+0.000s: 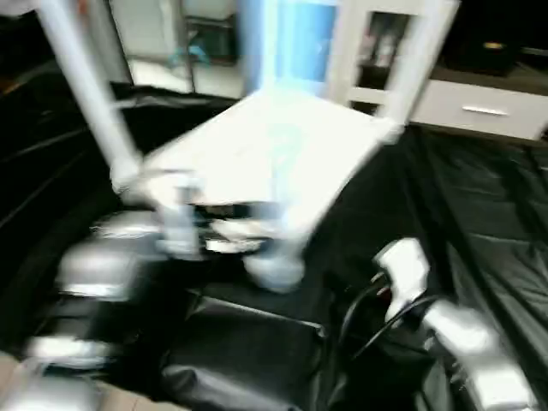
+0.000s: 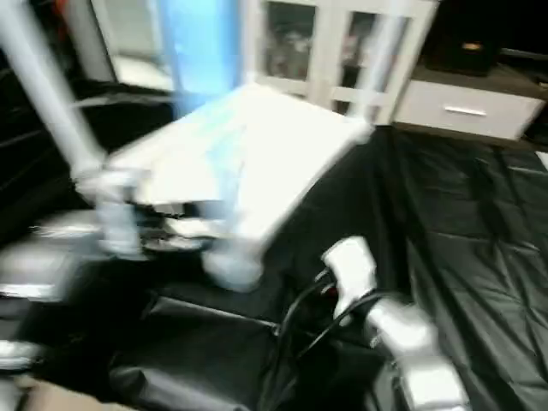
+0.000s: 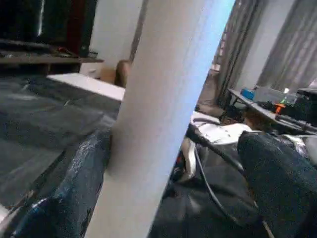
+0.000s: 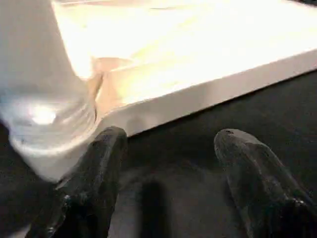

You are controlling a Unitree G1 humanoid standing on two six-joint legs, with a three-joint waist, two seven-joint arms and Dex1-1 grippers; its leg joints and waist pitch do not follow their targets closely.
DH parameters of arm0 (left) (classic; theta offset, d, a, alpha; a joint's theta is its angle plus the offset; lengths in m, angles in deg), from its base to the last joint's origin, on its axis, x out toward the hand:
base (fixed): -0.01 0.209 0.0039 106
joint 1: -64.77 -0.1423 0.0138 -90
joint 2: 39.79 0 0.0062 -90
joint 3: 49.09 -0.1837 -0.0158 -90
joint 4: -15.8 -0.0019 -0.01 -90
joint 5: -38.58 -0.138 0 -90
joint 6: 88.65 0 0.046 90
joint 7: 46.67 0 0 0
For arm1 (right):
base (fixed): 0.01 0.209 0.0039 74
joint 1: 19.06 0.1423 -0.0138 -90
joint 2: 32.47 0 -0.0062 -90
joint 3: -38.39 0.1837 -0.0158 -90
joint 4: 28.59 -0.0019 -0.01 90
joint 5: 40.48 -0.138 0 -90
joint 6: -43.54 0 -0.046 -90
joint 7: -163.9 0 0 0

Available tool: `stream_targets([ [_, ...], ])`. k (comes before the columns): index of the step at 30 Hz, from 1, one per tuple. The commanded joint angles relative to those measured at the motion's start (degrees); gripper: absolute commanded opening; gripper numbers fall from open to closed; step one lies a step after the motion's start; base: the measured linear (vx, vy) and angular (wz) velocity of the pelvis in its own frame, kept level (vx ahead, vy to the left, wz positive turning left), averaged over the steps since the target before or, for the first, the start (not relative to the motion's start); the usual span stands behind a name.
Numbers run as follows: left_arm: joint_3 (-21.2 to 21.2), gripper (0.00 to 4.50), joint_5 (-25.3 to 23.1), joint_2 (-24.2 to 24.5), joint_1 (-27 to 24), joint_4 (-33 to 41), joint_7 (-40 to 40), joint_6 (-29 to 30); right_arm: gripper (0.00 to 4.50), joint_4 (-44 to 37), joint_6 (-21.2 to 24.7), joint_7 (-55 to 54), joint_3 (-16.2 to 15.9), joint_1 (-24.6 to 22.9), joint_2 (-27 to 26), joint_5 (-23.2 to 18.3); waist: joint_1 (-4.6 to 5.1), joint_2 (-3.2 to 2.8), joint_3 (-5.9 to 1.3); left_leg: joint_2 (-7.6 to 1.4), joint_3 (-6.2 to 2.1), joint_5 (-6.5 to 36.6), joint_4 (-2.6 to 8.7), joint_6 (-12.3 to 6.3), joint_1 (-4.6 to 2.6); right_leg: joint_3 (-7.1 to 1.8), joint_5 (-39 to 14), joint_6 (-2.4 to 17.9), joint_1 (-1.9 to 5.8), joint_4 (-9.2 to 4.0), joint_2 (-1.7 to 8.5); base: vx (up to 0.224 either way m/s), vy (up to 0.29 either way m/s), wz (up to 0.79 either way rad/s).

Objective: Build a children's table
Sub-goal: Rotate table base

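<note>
The white table top (image 1: 265,154) lies underside up on the black sheet, tilted, with white tube legs rising from its corners. One leg (image 1: 86,86) slants up at the left and another (image 1: 411,60) stands at the far right corner. My left gripper (image 3: 173,188) is open around the leg at the near corner. One finger (image 3: 74,188) touches the tube and the other (image 3: 277,183) stands apart from it. My right gripper (image 4: 173,163) is open and empty just in front of the top's near edge (image 4: 208,94), beside a round corner socket (image 4: 44,129).
A white cabinet with glass doors (image 2: 317,43) and a low white drawer unit (image 1: 479,107) stand behind the work. The black sheet (image 1: 479,197) covers the floor all around. Black cables (image 1: 368,317) loop over my right forearm.
</note>
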State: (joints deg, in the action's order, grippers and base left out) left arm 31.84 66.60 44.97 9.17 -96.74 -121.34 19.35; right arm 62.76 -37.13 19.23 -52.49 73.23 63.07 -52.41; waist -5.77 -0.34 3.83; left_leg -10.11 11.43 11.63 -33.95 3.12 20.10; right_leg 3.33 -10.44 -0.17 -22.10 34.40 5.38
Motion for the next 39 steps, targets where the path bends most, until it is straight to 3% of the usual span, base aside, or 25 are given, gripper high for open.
stream_targets([
  [1, -3.10, 4.44, -4.78, -3.11, 1.76, -3.22, 5.38, -5.51, 3.14, -0.21, -0.48, 0.28, 2.08, 0.71, 1.29, -1.34, 0.29, 0.60, -4.02, -2.91, -1.29, 8.82, 3.95, -2.34, -0.12, -2.82, -10.72, 13.06, 2.71, -3.91, 3.65, 0.000, 0.000, 0.00],
  [4, -3.68, 4.44, -7.33, -4.39, 2.29, -5.07, 10.72, -9.62, 3.14, -0.58, -0.42, 0.56, 3.07, 0.17, 2.15, -1.47, 0.64, 0.62, -4.27, -2.82, -1.42, 7.32, 3.70, -3.75, 0.18, -2.65, -8.07, 13.04, 2.85, -3.69, 3.35, 0.000, 0.000, 0.00],
  [5, -3.88, 4.44, -7.75, -4.37, 2.21, -4.97, 12.27, -10.32, 3.14, -0.65, -0.39, 0.71, 3.37, 0.03, 2.31, -1.46, 1.01, 0.71, -4.37, -2.73, -1.58, 7.03, 3.65, -4.47, 0.53, -2.46, -7.44, 12.91, 3.22, -3.64, 3.38, 0.000, 0.000, 0.00],
  [7, -3.74, 4.44, -9.93, -2.32, 2.39, -5.44, 13.74, -11.81, 3.14, -1.17, -0.59, 1.09, 4.52, -1.27, 3.06, -1.75, 1.39, 0.50, -4.37, -2.74, -1.64, 7.13, 3.61, -4.89, 0.44, -2.37, -8.26, 12.85, 3.04, -3.76, 3.22, 0.000, 0.000, 0.00],
  [9, -3.35, 4.44, -11.84, 1.68, 1.24, -3.48, 9.61, -10.73, 3.14, -1.64, -0.97, 1.51, 5.32, -2.57, 3.63, -2.26, 1.55, 0.40, -4.37, -2.75, -1.57, 7.35, 3.61, -5.16, 0.26, -2.40, -8.73, 12.97, 2.87, -3.92, 3.16, 0.000, 0.000, 0.00],
  [12, -4.16, 4.44, -12.30, 6.12, -0.35, -0.50, 4.63, -7.73, 3.14, -1.96, -1.04, 1.88, 5.53, -3.33, 3.80, -2.70, 2.27, -0.14, -4.20, -2.96, -1.60, 8.75, 3.90, -4.63, -0.01, -2.36, -10.25, 13.92, 2.52, -3.77, 3.02, 0.000, 0.000, 0.00],
  [13, -5.69, 4.44, -13.91, 9.36, -1.08, -0.87, 2.37, -8.05, 3.14, -2.19, -1.07, 2.31, 5.14, -3.71, 4.10, -2.86, 2.42, -0.17, -4.09, -2.95, -1.55, 9.88, 3.96, -4.32, -0.10, -2.29, -11.25, 14.14, 2.38, -3.90, 2.90, 0.000, 0.000, 0.00],
  [16, -7.27, 4.44, -16.31, 11.24, -1.12, -3.72, 2.54, -11.24, 3.14, -2.36, -1.00, 2.79, 4.66, -3.82, 4.18, -2.96, 2.38, -0.36, -3.99, -3.02, -1.57, 12.55, 4.20, -3.31, -0.44, -2.36, -13.72, 13.66, 2.09, -4.19, 2.95, 0.000, 0.000, 0.00],
  [18, -7.84, 4.44, -17.34, 11.44, -0.96, -5.18, 3.43, -12.94, 3.14, -2.46, -0.99, 2.99, 4.41, -3.80, 4.18, -2.86, 2.18, -0.44, -4.00, -3.08, -1.47, 13.49, 4.20, -2.62, -0.72, -2.45, -13.78, 13.71, 1.87, -4.23, 3.03, 0.000, 0.000, 0.00],
  [22, -9.61, 4.44, -22.32, 9.64, 1.16, -11.32, 7.31, -17.30, 3.14, -3.47, -0.09, 4.41, 2.21, -2.95, 4.44, -2.16, 2.06, -0.08, -4.07, -3.03, -1.58, 13.20, 4.23, -2.35, -0.42, -2.47, -13.42, 13.16, 2.23, -4.15, 3.22, 0.000, 0.000, 0.00],
  [28, -11.35, 3.97, -27.60, 8.01, 5.36, -19.67, 13.03, -22.82, 3.14, -7.37, 1.69, 9.22, -1.61, -4.36, 6.07, -2.56, 1.84, 0.00, -4.28, -3.02, -1.71, 10.49, 3.94, -3.73, -0.01, -2.47, -9.99, 13.15, 2.62, -3.88, 3.40, 0.000, 0.000, 0.00],
  [31, -12.66, 3.72, -30.33, 8.26, 7.70, -24.36, 12.65, -25.59, 3.14, -8.45, 1.78, 10.37, -2.52, -5.45, 7.14, -2.35, 1.81, -0.41, -4.36, -3.05, -1.75, 10.81, 3.95, -3.66, -0.04, -2.45, -9.33, 13.83, 2.57, -3.81, 3.48, 0.000, 0.000, 0.00],
  [39, -13.05, 3.26, -30.56, 8.47, 9.59, -27.67, 7.40, -26.25, 3.14, -9.12, 2.51, 10.17, -2.58, -5.24, 7.11, -2.36, 1.78, -0.41, -4.15, -3.19, -1.76, 12.71, 4.14, -3.08, -0.17, -2.47, -11.18, 14.84, 2.47, -4.09, 3.65, 0.000, 0.000, 0.00],
])
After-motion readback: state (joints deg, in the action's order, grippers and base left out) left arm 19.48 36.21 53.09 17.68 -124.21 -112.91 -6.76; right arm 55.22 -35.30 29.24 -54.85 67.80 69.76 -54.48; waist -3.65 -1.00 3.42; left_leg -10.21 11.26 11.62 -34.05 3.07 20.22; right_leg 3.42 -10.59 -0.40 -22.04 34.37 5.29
